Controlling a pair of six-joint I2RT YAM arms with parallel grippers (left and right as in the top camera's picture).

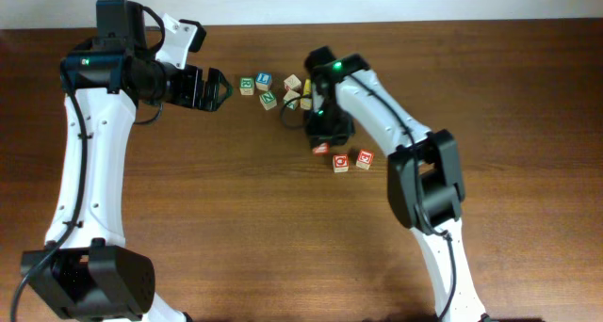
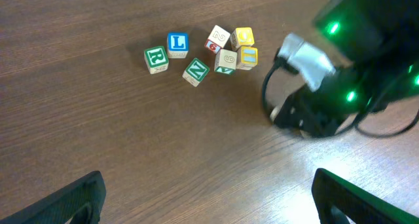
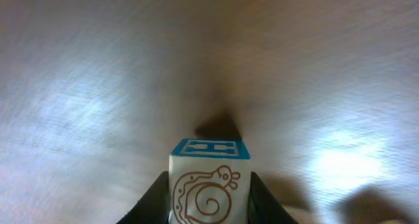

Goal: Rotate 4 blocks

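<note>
Snail-face block (image 3: 208,185), base cut off | R gripper (image 3: 208,199) clamped on it | L gripper (image 1: 209,88) wide open, tips cropped

Overhead: fixed above table (image 1: 188,218), facing straight down, far.
Left wrist: oblique, mid-range; block cluster (image 2: 226,59) at 12 o'clock.
Right wrist: low, very near; one block (image 3: 211,185) at 6 o'clock.
Shared: overhead and left wrist both cover the block cluster.

The left arm (image 1: 89,162) and right arm (image 1: 382,110) are white rounded shells joined by bulky black motor housings. Thin black cables (image 1: 83,134) run along both. Green lights (image 1: 332,70) glow at each wrist. The left gripper (image 1: 224,89) is black.
</note>
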